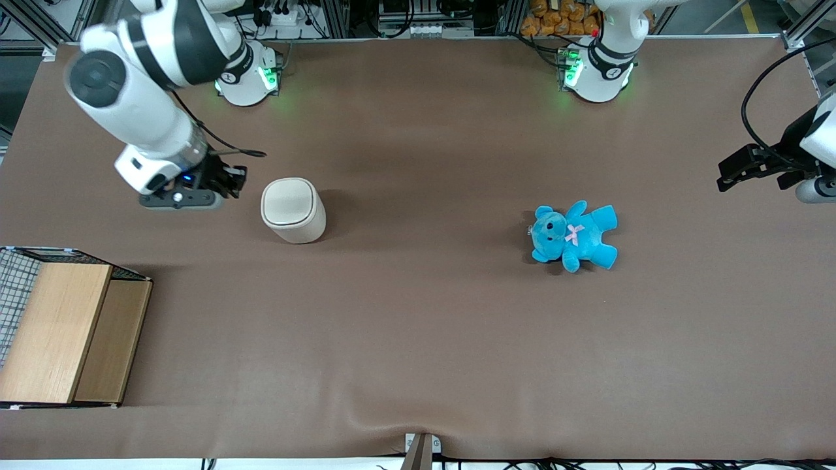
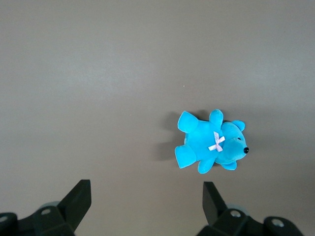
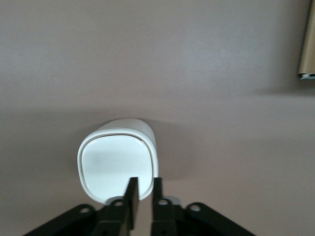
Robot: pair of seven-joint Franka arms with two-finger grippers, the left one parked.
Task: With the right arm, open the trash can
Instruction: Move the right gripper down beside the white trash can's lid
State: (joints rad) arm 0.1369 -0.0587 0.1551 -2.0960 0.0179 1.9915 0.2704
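Note:
The trash can [image 1: 293, 211] is a small cream-white rounded-square bin that stands upright on the brown table, its flat swing lid [image 1: 289, 201] closed. It also shows in the right wrist view [image 3: 118, 162], lid flat and level. My right arm's gripper [image 1: 222, 183] hovers beside the can, toward the working arm's end of the table and a short gap away from it. In the right wrist view the gripper [image 3: 144, 181] has its two black fingers drawn together with only a narrow slit between them, holding nothing, their tips just over the lid's near rim.
A blue teddy bear [image 1: 575, 235] lies on the table toward the parked arm's end and shows in the left wrist view [image 2: 211, 142]. A wooden box with a wire mesh side [image 1: 65, 326] stands nearer the front camera than the can; its edge [image 3: 307, 44] shows in the right wrist view.

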